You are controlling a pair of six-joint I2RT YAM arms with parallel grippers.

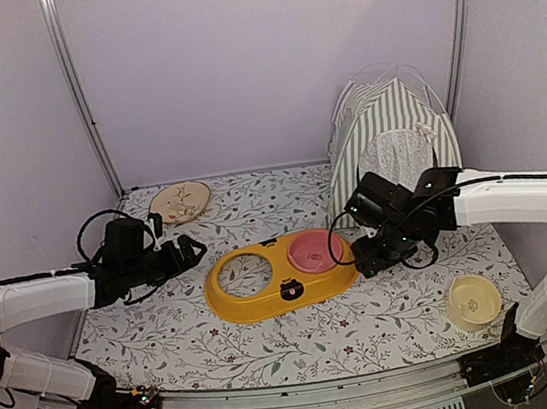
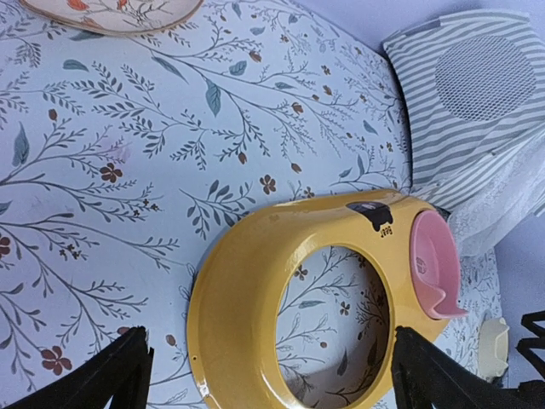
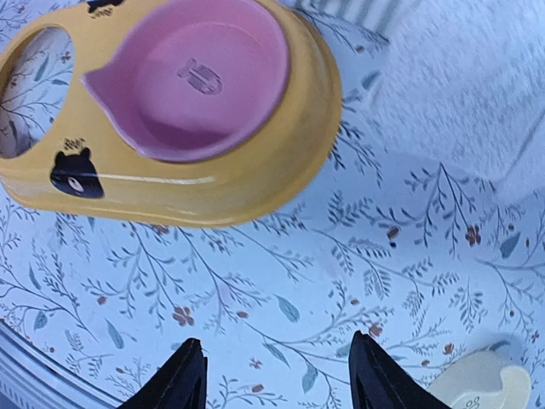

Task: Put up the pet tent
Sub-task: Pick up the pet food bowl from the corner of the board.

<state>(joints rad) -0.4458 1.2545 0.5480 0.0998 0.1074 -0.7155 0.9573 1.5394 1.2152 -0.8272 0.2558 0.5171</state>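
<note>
Pet tent behind right hand

Far right, pet tent; mid-table, feeder stand with bowl in its right hole; far left, plate.

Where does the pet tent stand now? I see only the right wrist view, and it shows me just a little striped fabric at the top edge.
Observer: In the top view the pet tent stands upright at the far right, close behind the right gripper.
Operator: Is the left gripper near the tent?
Observer: No. The left gripper is on the other side, beside the empty ring of the yellow feeder. Its jaws are open and hold nothing.
</note>
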